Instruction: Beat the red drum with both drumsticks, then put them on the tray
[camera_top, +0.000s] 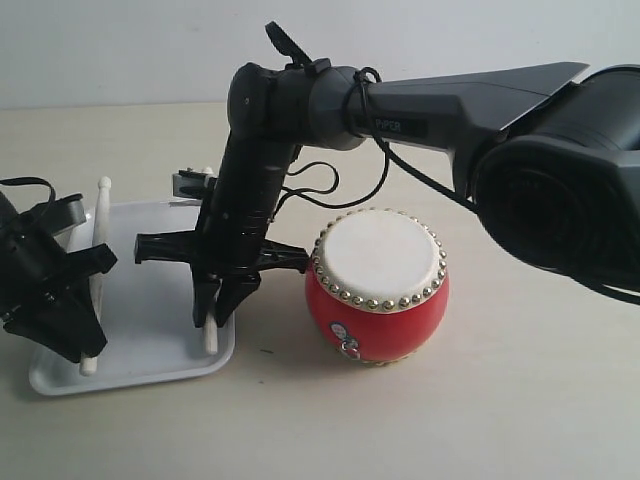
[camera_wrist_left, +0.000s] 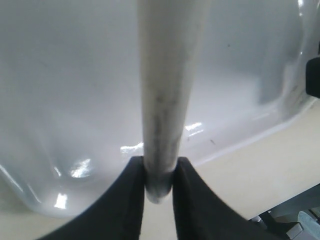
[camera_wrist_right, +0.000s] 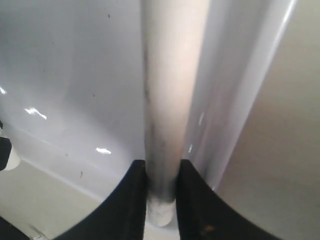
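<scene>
One drumstick (camera_top: 101, 215) is clamped in the left gripper (camera_wrist_left: 159, 170), the other drumstick (camera_wrist_right: 167, 90) in the right gripper (camera_top: 213, 310), both low over the tray (camera_top: 150, 310) beside the red drum (camera_top: 385, 300). Each should be laid flat inside the rim before the jaws are parted.

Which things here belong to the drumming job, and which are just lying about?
Job: round red drum with cream skin; two thin pale wooden drumsticks; flat white plastic tray.
Lying about: nothing.

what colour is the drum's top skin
Cream, on the red drum; best seen in the exterior view.
</scene>
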